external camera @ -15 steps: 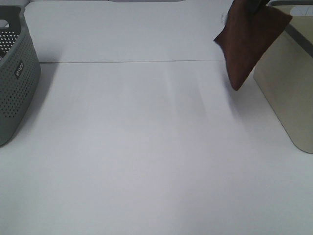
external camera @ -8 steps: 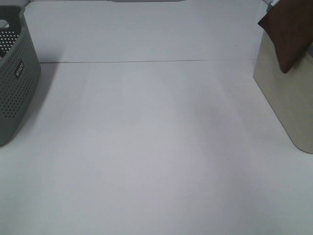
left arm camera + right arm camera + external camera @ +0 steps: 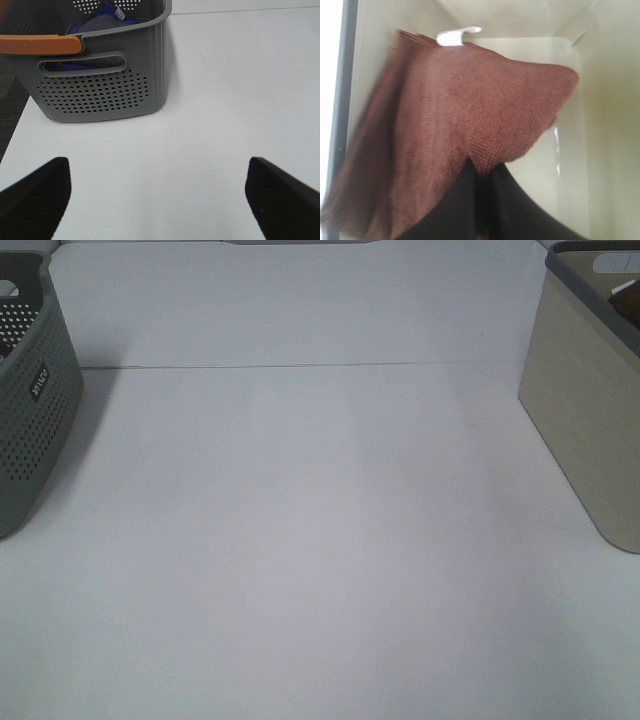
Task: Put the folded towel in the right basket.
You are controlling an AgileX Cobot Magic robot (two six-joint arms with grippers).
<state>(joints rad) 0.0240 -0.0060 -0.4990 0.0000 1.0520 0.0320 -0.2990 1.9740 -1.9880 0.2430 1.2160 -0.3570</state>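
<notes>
By the grey basket [image 3: 100, 92] my left gripper [image 3: 156, 170] hangs over the table [image 3: 225, 75] with its fingers spread wide, while my right gripper [image 3: 481, 172] pinches the towel [image 3: 470, 110], which hangs down inside the beige basket [image 3: 605, 100].

The beige smooth-sided plastic basket [image 3: 585, 410] ran off the overhead frame's right edge, and the grey perforated plastic basket [image 3: 30, 400] off its left. Its small label [image 3: 39, 382] was unreadable. The dark reddish-brown folded towel [image 3: 470, 125] was blurred along one side and hid much of the beige basket's floor.
</notes>
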